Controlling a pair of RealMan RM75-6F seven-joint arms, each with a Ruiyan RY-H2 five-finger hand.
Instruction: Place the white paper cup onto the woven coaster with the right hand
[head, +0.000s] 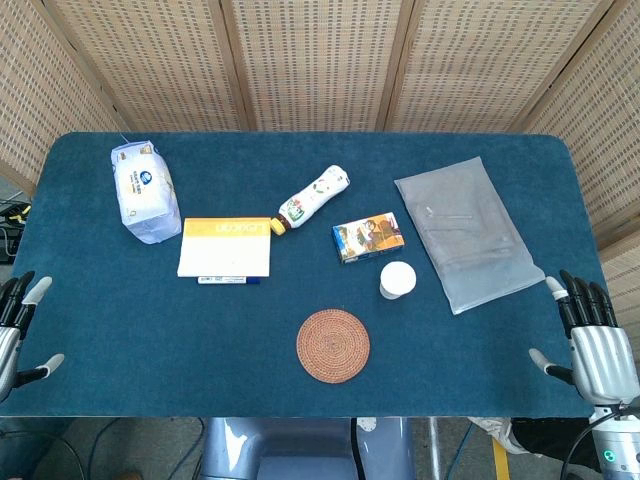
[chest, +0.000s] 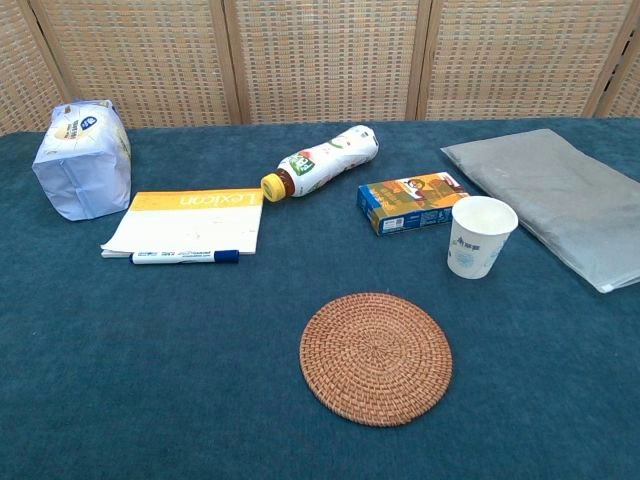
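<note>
The white paper cup (head: 397, 280) (chest: 480, 236) stands upright on the blue table, just behind and to the right of the round woven coaster (head: 333, 346) (chest: 376, 357). Nothing lies on the coaster. My right hand (head: 592, 342) hovers at the table's front right edge, fingers spread and holding nothing, well to the right of the cup. At the front left edge my left hand (head: 18, 332) is also spread and holds nothing. Neither hand shows in the chest view.
Behind the cup lies a small blue and orange box (head: 368, 239) (chest: 413, 201). A grey pouch (head: 468, 233) (chest: 555, 197) lies at the right. A bottle (head: 311, 199), a notebook (head: 227, 246) with a marker (head: 230, 280), and a tissue pack (head: 143, 190) fill the left half.
</note>
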